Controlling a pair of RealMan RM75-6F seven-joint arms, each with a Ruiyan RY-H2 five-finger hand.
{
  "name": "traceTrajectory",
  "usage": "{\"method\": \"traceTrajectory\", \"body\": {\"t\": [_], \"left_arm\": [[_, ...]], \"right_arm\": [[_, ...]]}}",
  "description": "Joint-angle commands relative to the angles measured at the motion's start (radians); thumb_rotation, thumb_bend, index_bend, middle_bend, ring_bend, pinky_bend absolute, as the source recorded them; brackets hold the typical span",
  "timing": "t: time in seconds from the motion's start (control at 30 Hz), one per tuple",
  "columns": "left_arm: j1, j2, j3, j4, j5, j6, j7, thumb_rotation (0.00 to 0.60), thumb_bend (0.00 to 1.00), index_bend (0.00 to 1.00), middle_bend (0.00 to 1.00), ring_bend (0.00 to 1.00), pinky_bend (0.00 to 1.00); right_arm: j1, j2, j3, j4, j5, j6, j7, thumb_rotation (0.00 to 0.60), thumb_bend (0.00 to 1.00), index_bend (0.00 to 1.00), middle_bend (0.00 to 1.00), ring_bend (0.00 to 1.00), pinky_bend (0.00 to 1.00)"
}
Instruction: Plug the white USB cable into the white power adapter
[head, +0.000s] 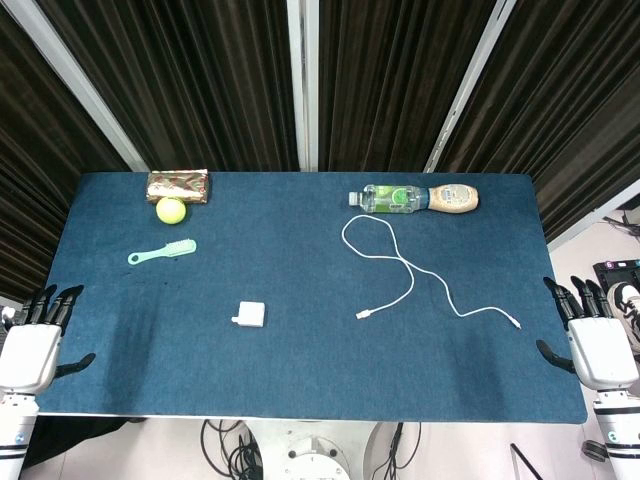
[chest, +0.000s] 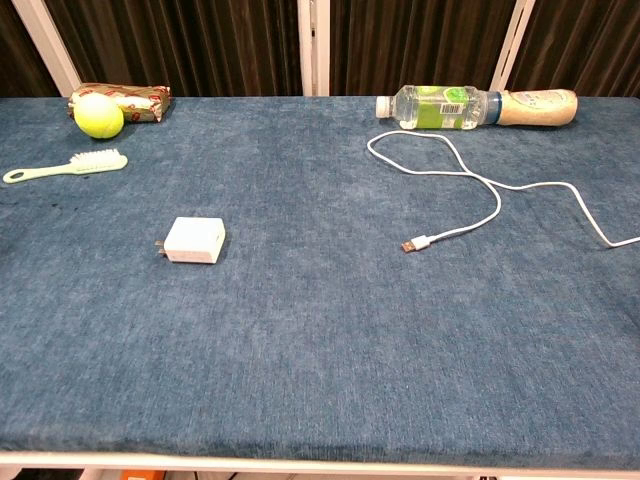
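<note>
The white power adapter (head: 249, 314) (chest: 194, 240) lies flat left of the table's middle, prongs pointing left. The white USB cable (head: 400, 262) (chest: 470, 178) snakes across the right half; its USB plug (head: 364, 315) (chest: 414, 244) lies near the centre, well right of the adapter, and its small far end (head: 516, 324) lies at the right. My left hand (head: 38, 338) hangs off the table's left edge and my right hand (head: 592, 334) off the right edge; both are open, fingers spread, holding nothing. Neither hand shows in the chest view.
On the blue table (head: 300, 380), a green tennis ball (head: 171, 210) (chest: 99, 115) and a wrapped packet (head: 178, 184) sit back left, with a mint brush (head: 163, 251) (chest: 66, 165) near them. A clear bottle (head: 390, 198) (chest: 436, 105) and a beige bottle (head: 453, 197) lie back right.
</note>
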Motion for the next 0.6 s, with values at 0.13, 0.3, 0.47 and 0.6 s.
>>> {"method": "traceTrajectory", "body": {"t": [0.13, 0.3, 0.47, 0.6], "left_arm": [[-0.003, -0.001, 0.000, 0.001, -0.001, -0.005, -0.001, 0.600, 0.05, 0.06, 0.10, 0.00, 0.00], [-0.003, -0.002, -0.002, 0.000, 0.005, 0.003, -0.004, 0.600, 0.05, 0.06, 0.10, 0.00, 0.00], [-0.002, -0.006, -0.007, 0.000, 0.011, 0.017, -0.010, 0.600, 0.05, 0.06, 0.10, 0.00, 0.00], [0.000, -0.004, -0.006, -0.008, 0.015, 0.023, -0.004, 0.600, 0.05, 0.06, 0.10, 0.00, 0.00]], "right_arm": [[0.006, -0.002, -0.002, -0.001, 0.000, -0.011, 0.001, 0.600, 0.16, 0.01, 0.19, 0.00, 0.00], [0.044, -0.002, -0.004, -0.006, -0.021, -0.063, 0.010, 0.600, 0.16, 0.01, 0.20, 0.02, 0.01], [0.164, -0.028, 0.011, -0.022, -0.061, -0.210, 0.022, 0.600, 0.16, 0.01, 0.24, 0.05, 0.02], [0.284, -0.065, 0.038, -0.029, -0.033, -0.379, 0.011, 0.600, 0.18, 0.00, 0.24, 0.06, 0.02]]}}
